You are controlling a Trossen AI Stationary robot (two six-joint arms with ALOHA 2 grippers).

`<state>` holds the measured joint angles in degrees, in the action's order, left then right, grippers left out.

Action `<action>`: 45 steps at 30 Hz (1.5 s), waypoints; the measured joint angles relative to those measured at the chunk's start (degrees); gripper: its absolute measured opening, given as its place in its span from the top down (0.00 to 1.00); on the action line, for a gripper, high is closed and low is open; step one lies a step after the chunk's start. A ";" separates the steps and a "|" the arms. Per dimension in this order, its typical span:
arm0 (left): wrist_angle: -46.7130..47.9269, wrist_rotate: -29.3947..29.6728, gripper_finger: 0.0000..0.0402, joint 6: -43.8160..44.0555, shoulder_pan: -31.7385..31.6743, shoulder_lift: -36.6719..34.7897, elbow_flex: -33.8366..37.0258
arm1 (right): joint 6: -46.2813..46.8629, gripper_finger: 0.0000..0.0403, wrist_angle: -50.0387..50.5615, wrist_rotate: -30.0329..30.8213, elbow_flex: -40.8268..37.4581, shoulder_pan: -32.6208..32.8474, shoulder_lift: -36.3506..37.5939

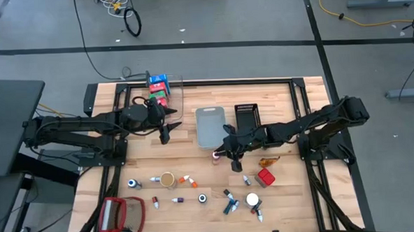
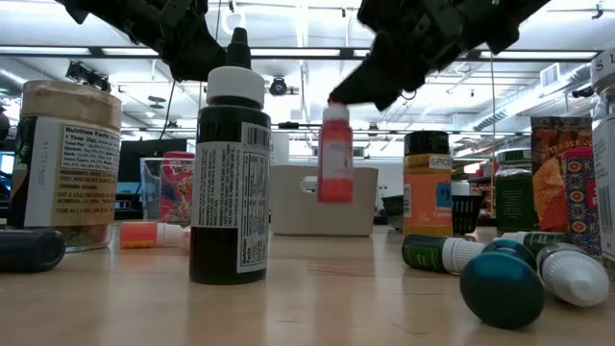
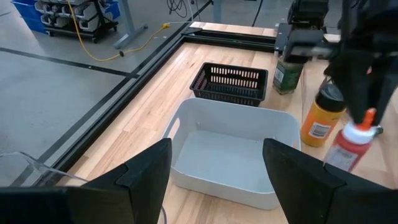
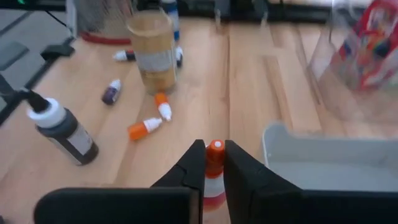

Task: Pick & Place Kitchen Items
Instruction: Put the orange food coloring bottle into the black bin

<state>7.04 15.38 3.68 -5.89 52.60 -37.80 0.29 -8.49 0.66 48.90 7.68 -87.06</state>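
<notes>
My right gripper (image 1: 221,152) is shut on a small red bottle (image 2: 335,165) with an orange cap, just in front of the grey bin (image 1: 209,126) at mid-table. My left gripper (image 1: 167,130) hangs open in the air between the clear bin (image 1: 180,96) and the grey bin, with nothing between its fingers (image 3: 146,171). Several other small bottles, a brown jar (image 1: 168,179) and a red carton (image 1: 266,177) lie or stand on the near part of the table. My right gripper pinches the bottle's orange cap (image 4: 215,148) between its two fingers (image 4: 195,163). They come slanting down from the table's right side. The bottle hangs upright below the fingertips, its base (image 2: 335,197) lifted clear of the table.
A black basket (image 1: 247,114) stands to the right of the grey bin. The clear bin holds blue, red and green cartons (image 1: 159,89). A red-framed see-through container (image 1: 120,214) lies at the near left corner. A black bottle (image 2: 229,183) stands upright near the front edge.
</notes>
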 joint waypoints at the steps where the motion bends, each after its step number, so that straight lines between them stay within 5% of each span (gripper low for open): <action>1: 0.00 0.00 0.35 0.00 0.00 0.00 0.00 | -0.49 0.91 0.05 0.37 0.00 0.02 0.85; 6: 0.00 0.00 0.35 0.00 0.00 0.00 0.00 | -5.57 0.90 3.21 5.14 0.00 0.02 8.00; 10: 0.00 0.00 0.35 0.00 0.00 0.00 0.00 | -8.29 0.90 10.95 15.24 0.01 -0.41 15.52; 15: 0.00 0.00 0.35 0.00 -0.02 0.00 0.00 | -1.31 0.90 24.31 31.23 0.04 -4.10 20.94; 18: -0.02 0.00 0.35 0.00 -0.02 0.00 0.00 | 3.38 0.90 30.27 35.24 0.04 -8.37 20.93; 23: -0.05 0.00 0.35 -0.84 -0.02 0.00 0.00 | 8.03 0.90 27.99 33.74 -3.76 -15.72 19.15; 32: -0.08 0.00 0.35 -0.96 -0.04 0.00 0.00 | 8.84 0.89 -3.70 26.60 -19.04 -19.95 18.92; 45: -1.00 0.02 0.35 -3.32 -0.04 0.00 0.02 | 10.65 0.89 -5.62 18.85 -21.22 -25.27 18.92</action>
<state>6.04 15.40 0.37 -5.93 52.60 -37.78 10.94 -14.11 19.50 27.68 -17.59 -68.14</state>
